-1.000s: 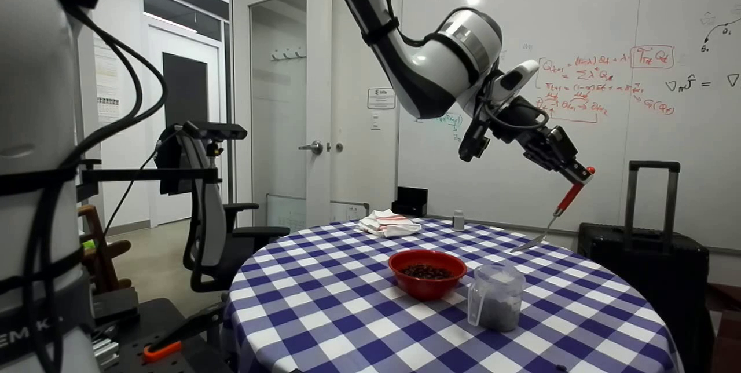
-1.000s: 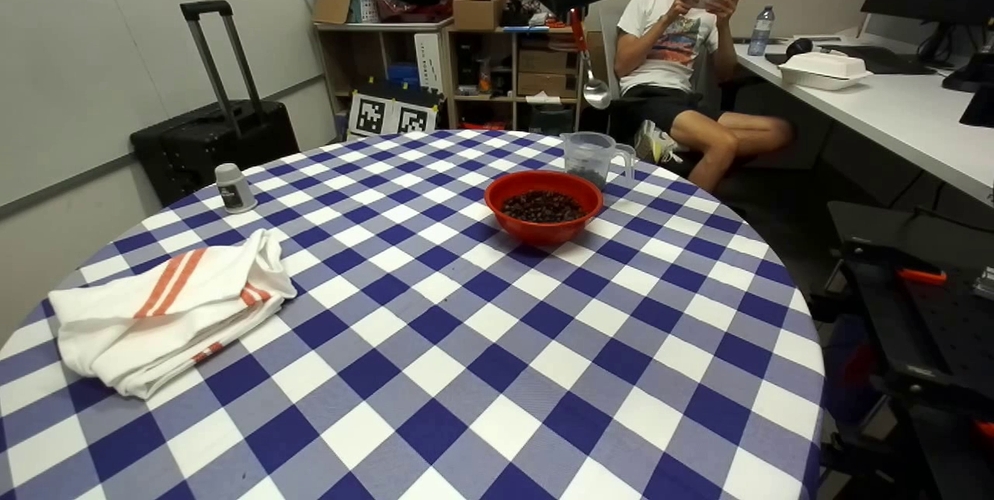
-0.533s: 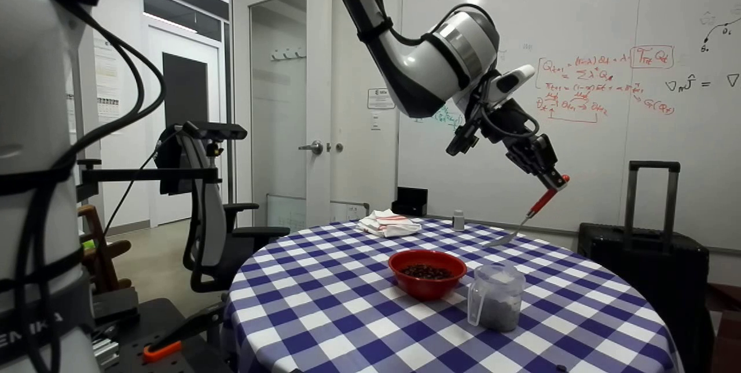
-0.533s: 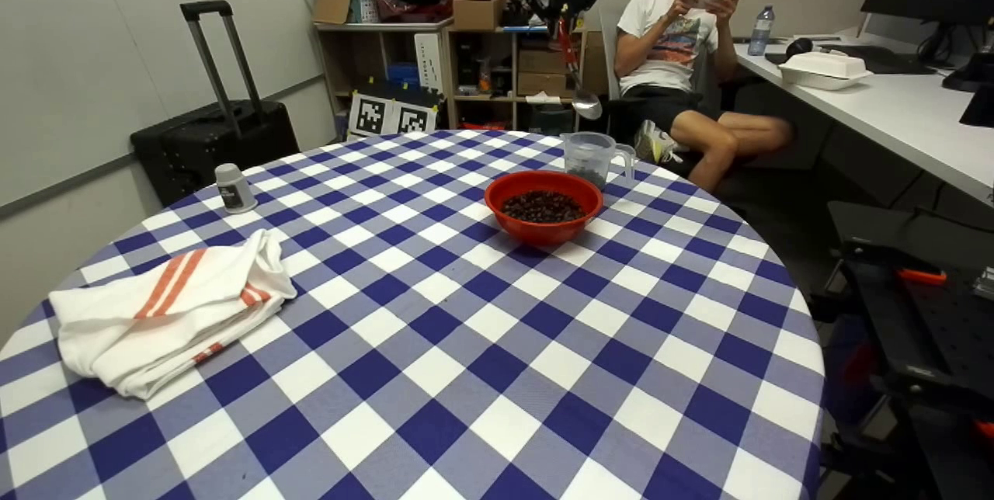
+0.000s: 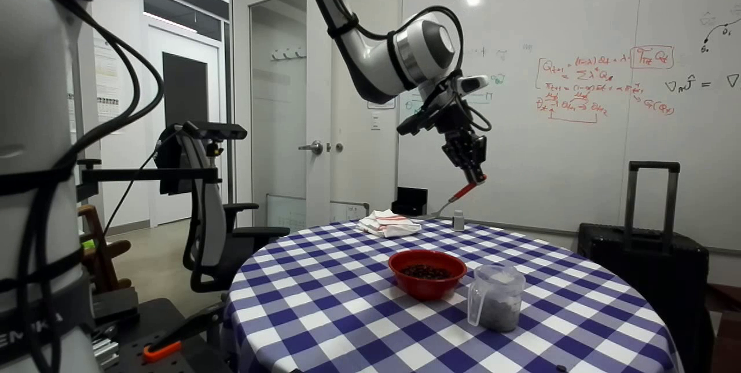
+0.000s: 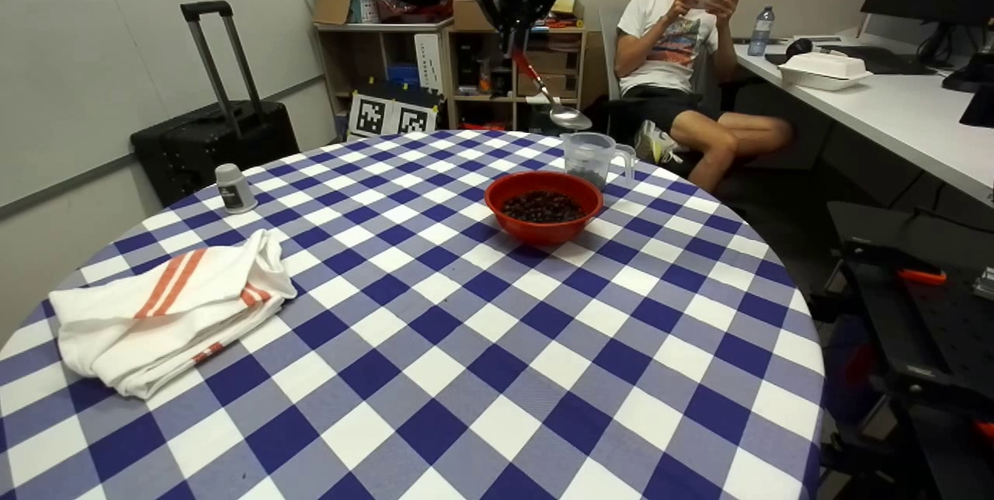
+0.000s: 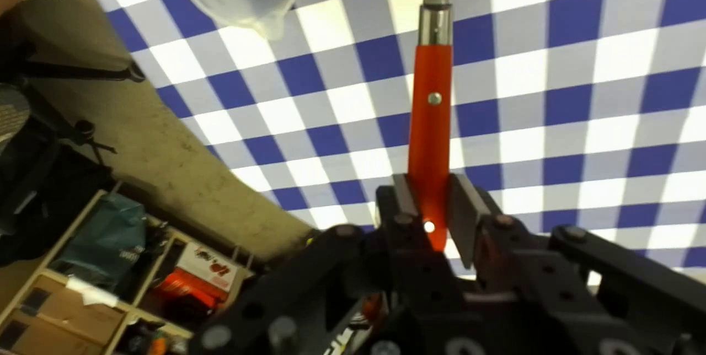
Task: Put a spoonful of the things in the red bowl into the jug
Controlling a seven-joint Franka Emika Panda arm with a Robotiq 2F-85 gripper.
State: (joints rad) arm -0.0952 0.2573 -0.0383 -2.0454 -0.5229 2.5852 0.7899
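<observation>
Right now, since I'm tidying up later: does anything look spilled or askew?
Possibly spilled: a small dark speck lies on the tablecloth, odd because dark bits sit inside the red bowl and jug. Too small to identify.

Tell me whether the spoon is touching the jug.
Apart. An exterior view shows it plainly: a stretch of checkered tablecloth is visible between the spoon, held up in the gripper, and the jug.

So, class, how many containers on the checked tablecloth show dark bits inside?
2: the red bowl and the clear jug, close beside it but apart. The inside of the small grey pot is hidden, so it can't be judged.
</observation>
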